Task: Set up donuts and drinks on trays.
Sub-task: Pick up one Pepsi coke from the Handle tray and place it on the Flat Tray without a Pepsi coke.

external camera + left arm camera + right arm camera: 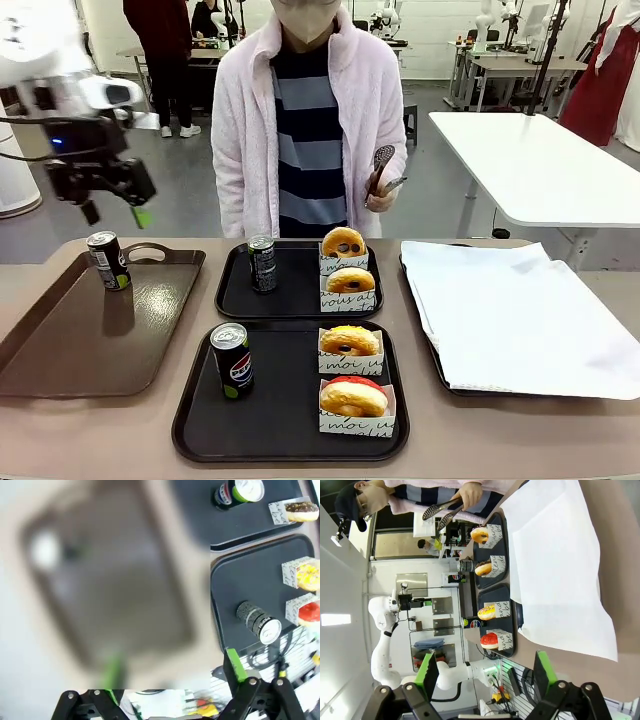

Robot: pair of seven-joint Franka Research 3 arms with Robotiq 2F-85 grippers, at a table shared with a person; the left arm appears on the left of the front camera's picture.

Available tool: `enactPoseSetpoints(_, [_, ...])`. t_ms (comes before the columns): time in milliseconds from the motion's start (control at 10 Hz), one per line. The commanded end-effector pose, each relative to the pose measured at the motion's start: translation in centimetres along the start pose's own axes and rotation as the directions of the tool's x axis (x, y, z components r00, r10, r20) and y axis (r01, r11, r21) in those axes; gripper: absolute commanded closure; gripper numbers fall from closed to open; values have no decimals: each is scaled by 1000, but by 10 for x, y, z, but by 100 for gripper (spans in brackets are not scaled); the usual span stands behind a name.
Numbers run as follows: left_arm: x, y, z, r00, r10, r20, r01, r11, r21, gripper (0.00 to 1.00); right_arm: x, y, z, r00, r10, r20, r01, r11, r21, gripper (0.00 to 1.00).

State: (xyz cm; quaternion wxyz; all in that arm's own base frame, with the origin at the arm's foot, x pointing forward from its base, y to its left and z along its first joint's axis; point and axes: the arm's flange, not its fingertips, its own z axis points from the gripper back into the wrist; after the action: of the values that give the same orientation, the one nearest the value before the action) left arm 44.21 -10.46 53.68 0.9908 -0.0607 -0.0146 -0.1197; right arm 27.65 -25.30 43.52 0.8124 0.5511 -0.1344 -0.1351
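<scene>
- Left gripper (pixel 113 213) hangs open and empty above the brown tray (pixel 60 340), which holds 1 can (pixel 107 260).
- Right gripper (pixel 485 672) is open, holding nothing.
- 2 black trays (pixel 285 415) each carry 1 can (pixel 232 360) and 2 donuts (pixel 352 397).
- Person's hand (pixel 380 190) holds tongs (pixel 383 163).

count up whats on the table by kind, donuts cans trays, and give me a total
donuts: 4 (far black tray has two, near black tray has a yellow one and a red one)
cans: 3
trays: 4 (2 black, brown tray, paper-lined tray)
total: 11
</scene>
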Motion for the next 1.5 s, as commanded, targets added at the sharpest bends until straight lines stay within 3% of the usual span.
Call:
enactPoseSetpoints(0, [0, 42, 1, 995, 88, 41, -84, 992, -99, 0, 1, 1, 0, 1000, 11, 9, -11, 1000, 20, 0])
enactPoseSetpoints(200, [8, 84, -5, 986, 152, 70, -141, 979, -147, 0, 1, 1, 0, 1000, 11, 9, -11, 1000, 20, 0])
enactPoseSetpoints(400, [14, 128, -6, 984, 165, 62, -139, 942, -305, 0, 1, 1, 0, 1000, 11, 9, -11, 1000, 20, 0])
enactPoseSetpoints(700, [-4, 207, -31, 985, 147, 93, -49, 749, -660, 0, 1, 1, 0, 1000, 11, 9, -11, 1000, 20, 0])
enactPoseSetpoints(1000, [-13, 260, -76, 974, 208, 85, -54, 582, -812, 0, 1, 1, 0, 1000, 11, 9, -11, 1000, 20, 0])
enactPoseSetpoints(1200, [-36, 287, -87, 962, 268, 45, -105, 520, -847, 0, 1, 1, 0, 1000, 11, 9, -11, 1000, 20, 0])
enactPoseSetpoints(1400, [-53, 306, -88, 948, 311, 63, -93, 462, -882, 0, 1, 1, 0, 1000, 11, 9, -11, 1000, 20, 0])
